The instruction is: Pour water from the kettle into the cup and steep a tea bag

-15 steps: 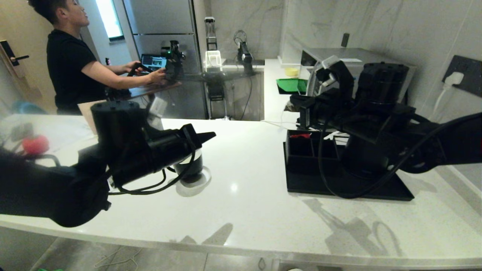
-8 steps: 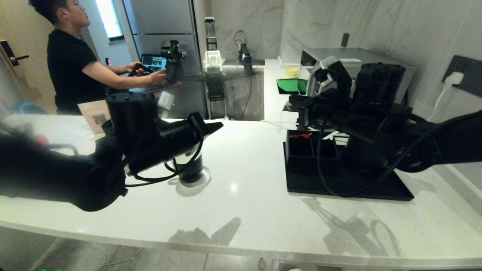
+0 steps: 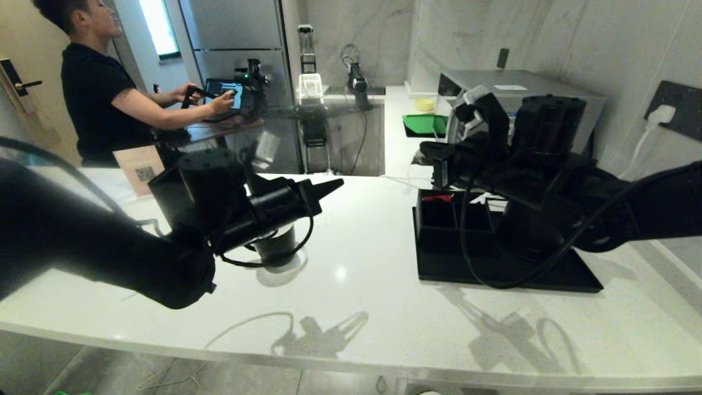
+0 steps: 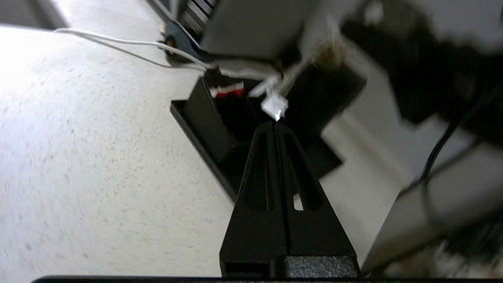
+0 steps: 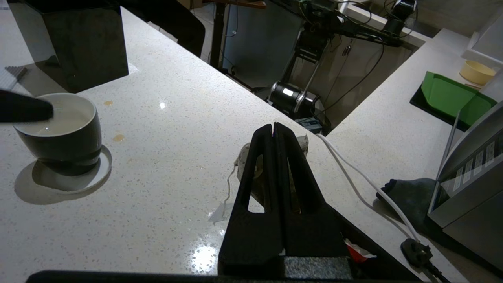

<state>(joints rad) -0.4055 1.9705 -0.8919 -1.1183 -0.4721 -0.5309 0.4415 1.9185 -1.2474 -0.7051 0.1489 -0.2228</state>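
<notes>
The cup (image 5: 59,133), glossy dark outside and pale inside, stands on a small white saucer (image 5: 84,177) on the speckled white counter (image 3: 373,307); in the right wrist view it holds a pale liquid. In the head view only the lower part of the cup (image 3: 274,247) shows, behind the left arm. The left gripper (image 3: 329,189) hangs just above the cup, pointing across the counter toward the black tray (image 3: 493,274); its two fingers are pressed flat together with nothing between them, as the left wrist view confirms (image 4: 276,125). The kettle (image 3: 543,181), tall and matte black, stands on the black tray on the right of the counter, largely hidden by the right arm. A black compartmented box (image 3: 449,216) sits at the tray's left end with a red item in one compartment. The right gripper (image 5: 273,129) is held above the counter's far edge near the tray, its fingers closed on something thin. A crumpled pale wrapper with a string (image 5: 243,165) hangs from this gripper; whether this is the tea bag cannot be told. A white cable (image 5: 353,173) runs past toward a plug. A person in a black shirt (image 3: 93,99) stands beyond the counter at the left, handling a device.
</notes>
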